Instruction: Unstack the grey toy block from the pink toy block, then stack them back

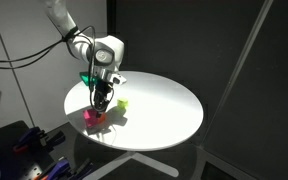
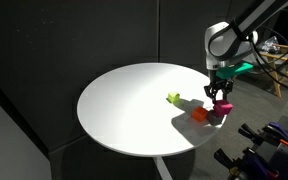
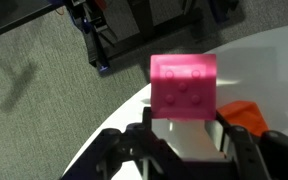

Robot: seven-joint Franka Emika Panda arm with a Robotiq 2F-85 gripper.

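Observation:
The pink toy block [image 3: 184,85] is a magenta cube with studs on its face. It is held near the edge of the round white table [image 1: 174,110] and shows in both exterior views [image 1: 94,117] [image 2: 222,109]. My gripper [image 3: 187,130] hangs straight over it in both exterior views [image 1: 99,100] [image 2: 222,95]. Its fingers are closed on the sides of the pink toy block. The dark grey toy block sits directly below the pink one; I cannot tell whether they touch. The grey block shows in exterior view 2.
An orange block [image 2: 198,114] [image 3: 246,112] lies right beside the grey block. A yellow-green block [image 2: 173,98] [image 1: 123,103] lies further in on the table. Dark equipment and cables stand beyond the table edge [image 1: 24,145] [image 2: 274,140]. A black frame [image 3: 104,40] stands on the carpet.

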